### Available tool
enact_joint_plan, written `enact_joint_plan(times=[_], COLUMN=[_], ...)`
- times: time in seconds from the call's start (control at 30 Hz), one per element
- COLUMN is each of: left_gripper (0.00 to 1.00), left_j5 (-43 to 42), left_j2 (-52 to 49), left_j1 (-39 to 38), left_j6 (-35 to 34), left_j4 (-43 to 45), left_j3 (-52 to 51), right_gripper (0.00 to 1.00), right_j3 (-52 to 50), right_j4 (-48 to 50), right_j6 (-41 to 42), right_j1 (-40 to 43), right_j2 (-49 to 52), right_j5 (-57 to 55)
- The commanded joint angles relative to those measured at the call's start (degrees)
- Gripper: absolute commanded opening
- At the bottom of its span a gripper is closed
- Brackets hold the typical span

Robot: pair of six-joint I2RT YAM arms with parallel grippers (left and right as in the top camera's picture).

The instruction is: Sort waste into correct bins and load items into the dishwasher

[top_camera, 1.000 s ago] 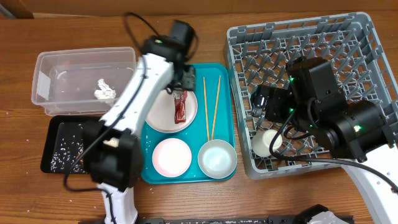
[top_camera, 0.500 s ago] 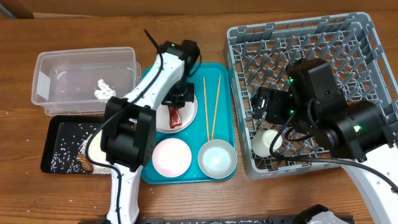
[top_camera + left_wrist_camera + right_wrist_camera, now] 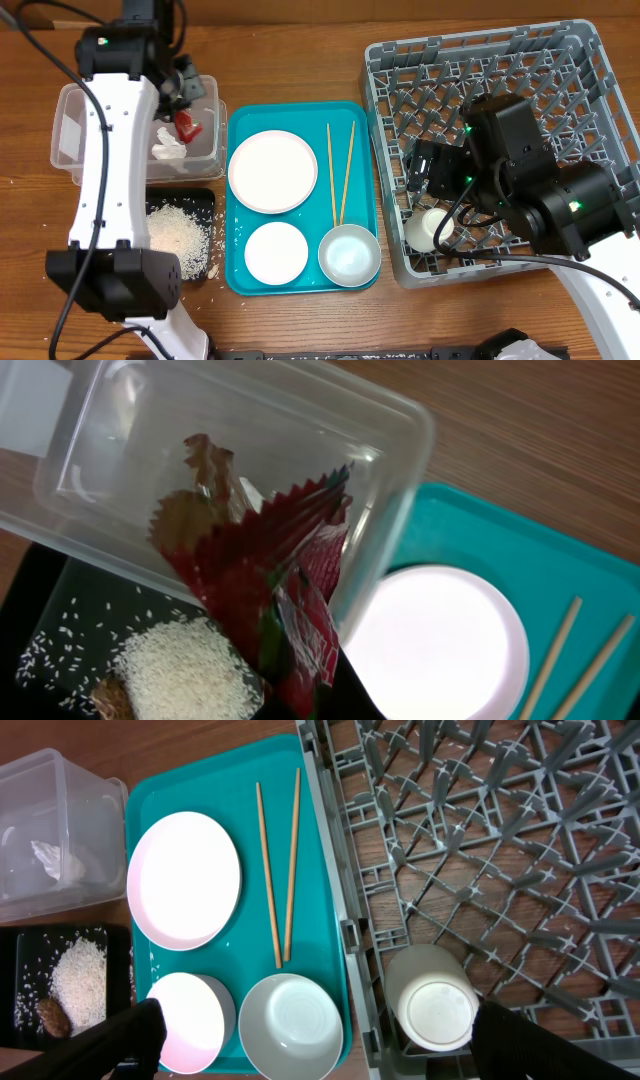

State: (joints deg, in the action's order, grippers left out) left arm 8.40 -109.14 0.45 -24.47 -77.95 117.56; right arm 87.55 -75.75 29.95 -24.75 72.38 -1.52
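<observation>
Red sachet wrapper (image 3: 285, 590): thin, light, limp, crinkly film, judged slippery and best pinched at a flat edge; it is held clamped in the left claw (image 3: 183, 104) above the clear tub (image 3: 110, 100); the right claw (image 3: 330, 1025) is spread apart, empty, over the dish rack (image 3: 480, 840).

My left gripper (image 3: 183, 105) has swung off the teal tray (image 3: 352, 115), going left and farther back, and now hangs over the clear tub (image 3: 205, 152). The red wrapper (image 3: 270, 580) came with it. Lifted from the white plate (image 3: 272, 171), it dangles pinched between my fingers above the tub's right end. The plate, which carried the wrapper before, now lies bare.
</observation>
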Motion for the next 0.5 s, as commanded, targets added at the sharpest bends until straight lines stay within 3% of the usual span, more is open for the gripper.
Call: enact_joint_plan(times=[0.0, 0.03, 0.07, 0.1, 0.27, 0.47], left_gripper=[0.47, 0.65, 0.76, 0.78, 0.78, 0.8], left_j5=[-0.42, -2.49, -4.94, -6.43, -11.02, -8.41], left_j2=[-5.4, -6.03, -6.43, -6.47, -2.75, 4.79], left_j1=[2.08, 2.8, 3.45, 3.78, 3.21, -5.92], left_j6=[-1.03, -0.96, -0.7, -0.28, 0.83, 2.12], left_j4=[0.61, 0.63, 0.63, 0.63, -3.08, -10.51], left_j3=[-1.49, -1.49, -1.46, -1.46, 0.48, 0.48], right_gripper=[1.0, 1.0, 1.0, 1.0, 1.0, 1.0], right_j3=[0.81, 0.81, 0.81, 0.81, 0.81, 0.81], right_j4=[0.13, -0.02, -0.22, -0.35, -0.66, -0.68], right_j6=[-0.15, -0.15, -0.15, -0.15, -0.15, -0.15], right_j1=[0.13, 0.13, 0.13, 0.11, 0.13, 0.13], right_j2=[-0.26, -0.26, -0.26, -0.26, -0.26, -0.26], right_j5=[-0.31, -0.26, -0.28, -0.28, -0.31, -0.31])
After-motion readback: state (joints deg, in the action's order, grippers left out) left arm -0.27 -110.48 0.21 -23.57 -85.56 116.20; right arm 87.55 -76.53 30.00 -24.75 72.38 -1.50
